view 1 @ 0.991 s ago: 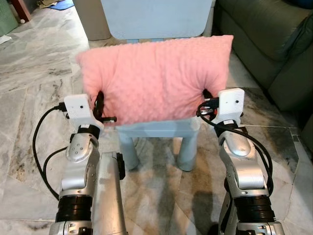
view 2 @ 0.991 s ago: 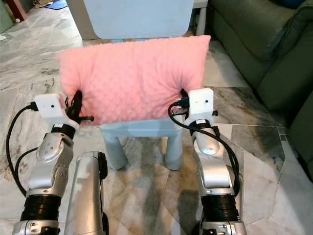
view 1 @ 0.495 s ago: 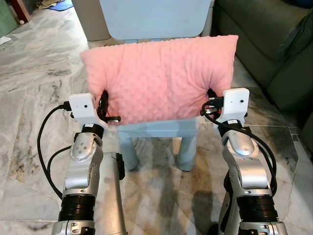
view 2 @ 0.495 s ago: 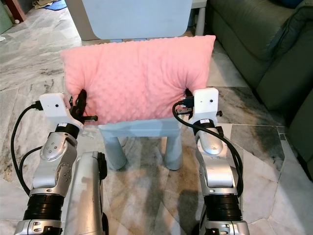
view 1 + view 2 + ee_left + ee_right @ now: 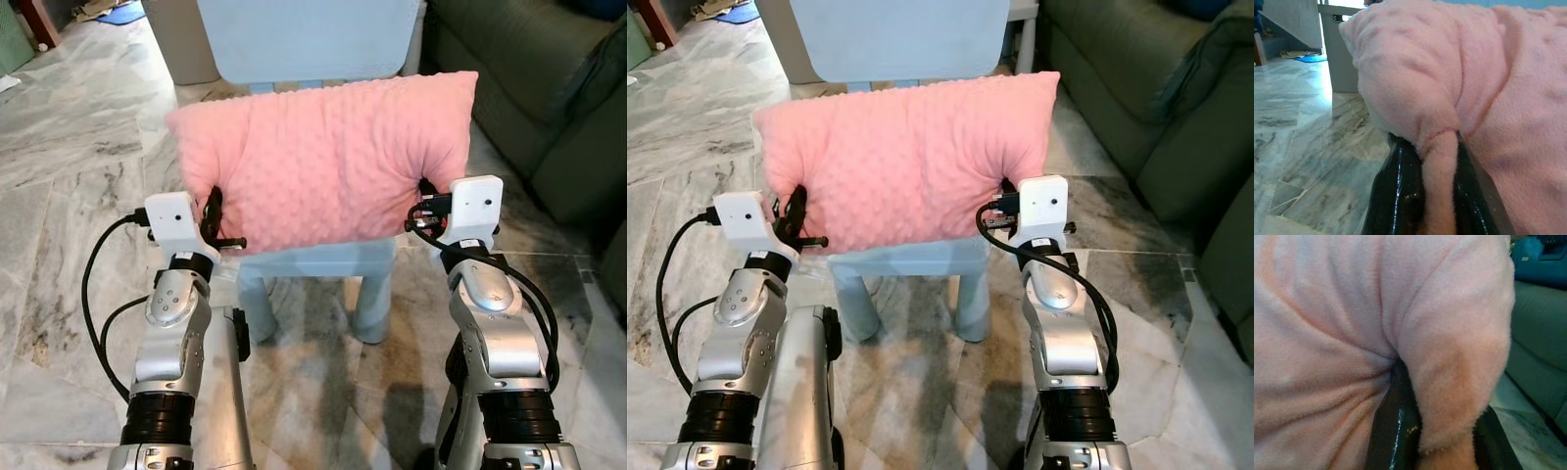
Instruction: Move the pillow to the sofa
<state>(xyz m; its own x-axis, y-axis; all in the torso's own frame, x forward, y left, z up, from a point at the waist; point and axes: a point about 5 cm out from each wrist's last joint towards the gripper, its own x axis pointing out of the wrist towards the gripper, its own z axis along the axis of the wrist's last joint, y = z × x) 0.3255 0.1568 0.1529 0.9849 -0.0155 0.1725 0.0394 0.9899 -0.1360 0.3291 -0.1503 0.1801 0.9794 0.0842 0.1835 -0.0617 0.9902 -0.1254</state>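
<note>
A pink dotted pillow (image 5: 328, 162) is held up between my two arms, above the seat of a small light-blue chair (image 5: 313, 262). My left gripper (image 5: 211, 211) is shut on the pillow's lower left edge; in the left wrist view a fold of pink fabric (image 5: 1440, 161) is pinched between the black fingers (image 5: 1400, 196). My right gripper (image 5: 426, 196) is shut on the lower right edge, with fabric (image 5: 1449, 382) squeezed between its fingers (image 5: 1393, 431). The dark green sofa (image 5: 549, 88) stands to the right.
The chair's blue backrest (image 5: 309, 39) rises just behind the pillow. Grey marble floor (image 5: 69, 166) spreads to the left and around the chair. A grey bin (image 5: 181, 39) stands at the back left. The sofa's seat edge (image 5: 1117, 108) lies close to my right arm.
The pillow, with both grippers shut on it, has shifted a little to the right. The view has shifted slightly as well.
</note>
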